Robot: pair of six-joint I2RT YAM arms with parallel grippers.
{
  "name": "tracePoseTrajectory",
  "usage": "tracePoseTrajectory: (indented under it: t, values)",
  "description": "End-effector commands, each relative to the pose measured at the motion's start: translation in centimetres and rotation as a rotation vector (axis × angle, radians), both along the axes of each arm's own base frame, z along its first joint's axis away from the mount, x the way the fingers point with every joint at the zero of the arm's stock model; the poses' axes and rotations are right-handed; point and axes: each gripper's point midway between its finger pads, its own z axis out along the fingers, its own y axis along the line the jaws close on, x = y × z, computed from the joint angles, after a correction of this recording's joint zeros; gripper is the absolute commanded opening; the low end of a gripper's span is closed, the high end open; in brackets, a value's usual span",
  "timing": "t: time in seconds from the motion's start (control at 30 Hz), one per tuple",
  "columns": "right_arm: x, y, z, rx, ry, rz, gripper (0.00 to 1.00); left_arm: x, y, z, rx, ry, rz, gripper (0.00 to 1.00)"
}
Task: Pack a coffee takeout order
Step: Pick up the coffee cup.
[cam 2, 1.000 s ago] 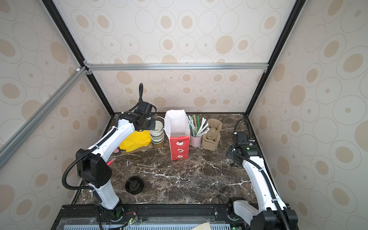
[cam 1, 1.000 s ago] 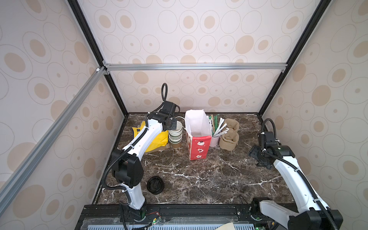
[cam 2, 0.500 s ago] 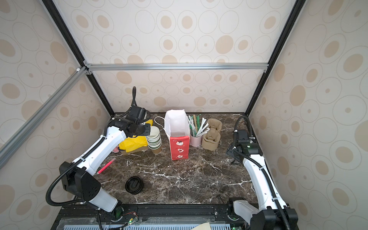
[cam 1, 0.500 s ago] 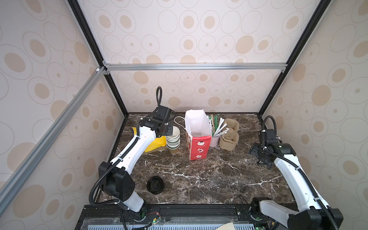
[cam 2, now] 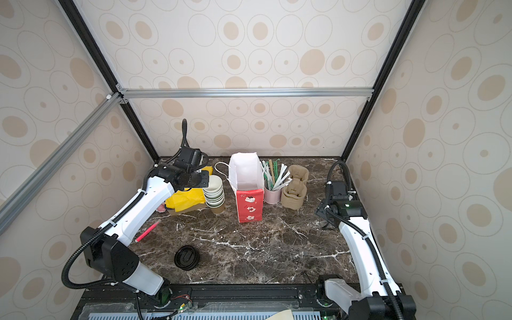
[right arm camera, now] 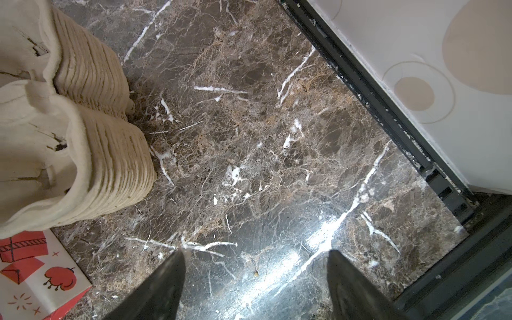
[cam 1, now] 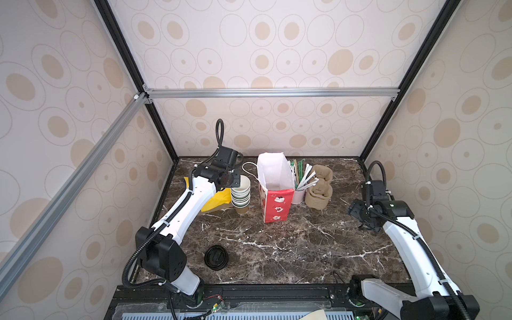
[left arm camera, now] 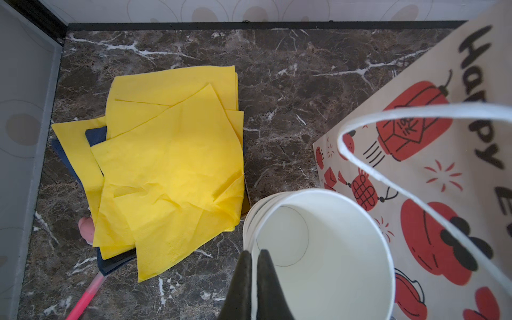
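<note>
Marble counter (cam 1: 277,243), frame's left — left claw (left arm camera: 254,253) has closed on the cup stack (cam 1: 240,195), pinching the top cup (left arm camera: 332,249) by its rim; right claw (right arm camera: 256,253) gapes empty — pick-up begun.

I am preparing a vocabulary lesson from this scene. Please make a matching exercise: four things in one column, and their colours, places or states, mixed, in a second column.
Things
1. black lid
2. paper bag
3. cup stack
4. tray stack

Descriptions
A. pinched at its top rim by the left gripper
B. lies flat and alone near the front of the table
C. white inside, red printed front
D. brown moulded pulp, nested

Pairs: 1-B, 2-C, 3-A, 4-D
</note>
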Motion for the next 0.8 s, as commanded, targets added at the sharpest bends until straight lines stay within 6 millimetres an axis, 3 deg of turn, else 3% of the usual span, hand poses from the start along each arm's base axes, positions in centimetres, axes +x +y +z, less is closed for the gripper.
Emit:
tracePoseTrajectory:
  t: [0.0,0.5,0.7,0.77]
  values:
    - [-0.7,-0.5,0.5,-0.03,0.01,-0.005,0.82,0.1,0.4,2.0,0.007,-0.048,0.023,0.17]
    - [-0.8,-0.6,0.7,-0.026,-0.008,-0.029,0.82,0.6,0.0,-0.4,0.037,0.015,0.002,0.15]
    - [-1.2,-0.6,0.7,-0.022,-0.011,-0.039,0.82,0.5,0.1,-0.5,0.04,0.017,-0.002,0.0]
    - [-1.4,-0.7,0.8,-0.019,-0.014,-0.048,0.82,0.4,0.1,-0.6,0.045,0.022,-0.003,0.0]
